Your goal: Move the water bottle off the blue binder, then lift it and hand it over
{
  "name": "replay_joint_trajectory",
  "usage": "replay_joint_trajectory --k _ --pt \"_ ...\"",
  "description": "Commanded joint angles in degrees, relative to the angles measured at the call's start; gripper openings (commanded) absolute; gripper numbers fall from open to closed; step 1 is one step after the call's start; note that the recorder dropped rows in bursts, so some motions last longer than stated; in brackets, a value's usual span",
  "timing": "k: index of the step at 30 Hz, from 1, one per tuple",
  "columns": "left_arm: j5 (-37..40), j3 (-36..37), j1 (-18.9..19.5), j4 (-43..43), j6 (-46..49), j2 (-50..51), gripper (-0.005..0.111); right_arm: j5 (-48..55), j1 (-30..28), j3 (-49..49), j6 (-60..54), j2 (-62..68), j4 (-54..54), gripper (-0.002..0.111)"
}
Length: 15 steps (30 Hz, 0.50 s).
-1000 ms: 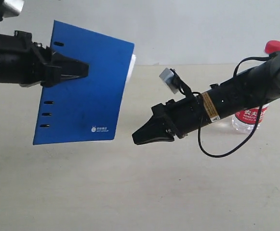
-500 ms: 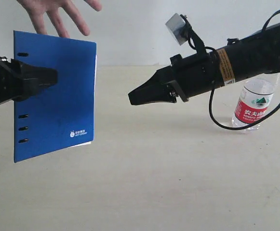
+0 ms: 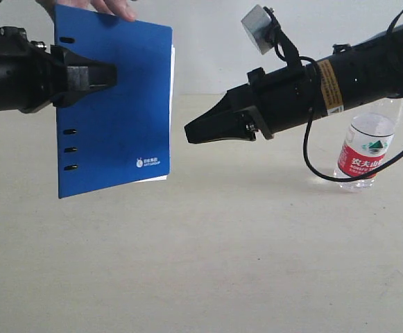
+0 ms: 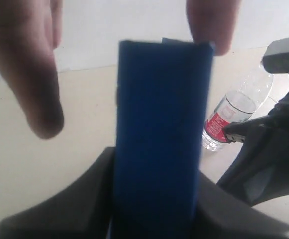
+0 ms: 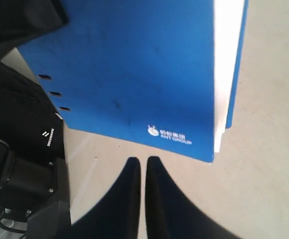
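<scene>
The blue binder (image 3: 114, 111) hangs upright in the air at the left, slots toward the arm and white pages (image 5: 226, 64) showing at its far edge. My left gripper (image 3: 107, 75) is shut on its slotted side. In the left wrist view the blue binder (image 4: 159, 124) fills the gap between the jaws. A person's hand (image 3: 111, 7) touches its top edge. My right gripper (image 3: 189, 133) is shut and empty in mid-air, pointing at the binder (image 5: 134, 69). The water bottle (image 3: 364, 156) stands on the table at the right, its cap hidden behind my right arm.
The beige table (image 3: 208, 263) spreads below both arms. The person's fingers (image 4: 30, 64) sit close on either side of the binder's top in the left wrist view. A black cable (image 3: 311, 156) loops down from the right arm near the bottle.
My left gripper has carried the binder up and to the right. The hand has come down onto its top edge. The right arm, which rose earlier, has barely moved in the last half second.
</scene>
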Motion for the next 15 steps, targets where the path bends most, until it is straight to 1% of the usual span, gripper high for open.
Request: replay_joint_trajectory --k 1,4,15 --pt "-0.64 -2.15 -1.04 -1.12 -0.57 0.13 0.004 -1.07 0.06 -0.13 -0.21 -0.55 0.21 0.000" --pt "-2.30 -3.69 -1.04 -1.12 -0.34 0.13 0.004 -2.07 0.06 -0.13 -0.21 -0.55 0.21 0.000" --pt "0.27 -4.07 -1.04 -1.12 -0.34 0.13 0.004 -2.30 0.06 -0.13 -0.06 -0.55 0.21 0.000"
